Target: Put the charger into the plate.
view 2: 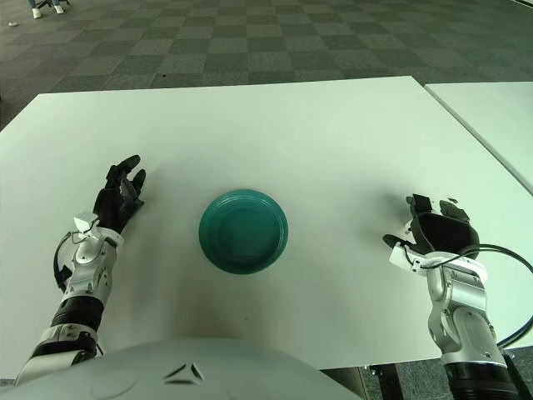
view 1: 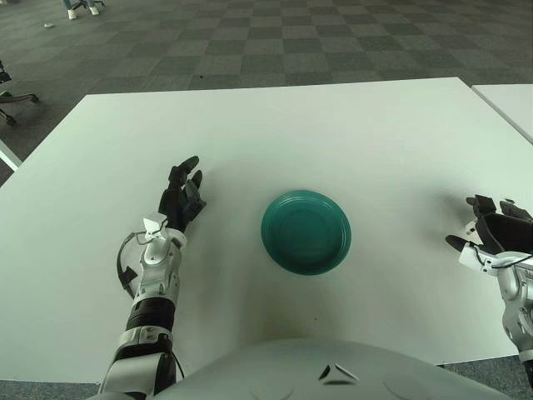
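Observation:
A teal round plate point(view 1: 306, 231) sits empty at the middle of the white table point(view 1: 275, 125). My right hand point(view 2: 433, 229) is at the table's right side, well right of the plate, low over the tabletop. Its dark fingers point(view 2: 426, 208) are spread open and hold nothing. My left hand point(view 1: 181, 196) shows left of the plate with its fingers stretched out and holds nothing.
A second white table point(view 1: 508, 104) stands close at the right, across a narrow gap. Beyond the far table edge is checkered carpet point(view 1: 266, 42). A cable point(view 2: 508, 275) loops by my right forearm.

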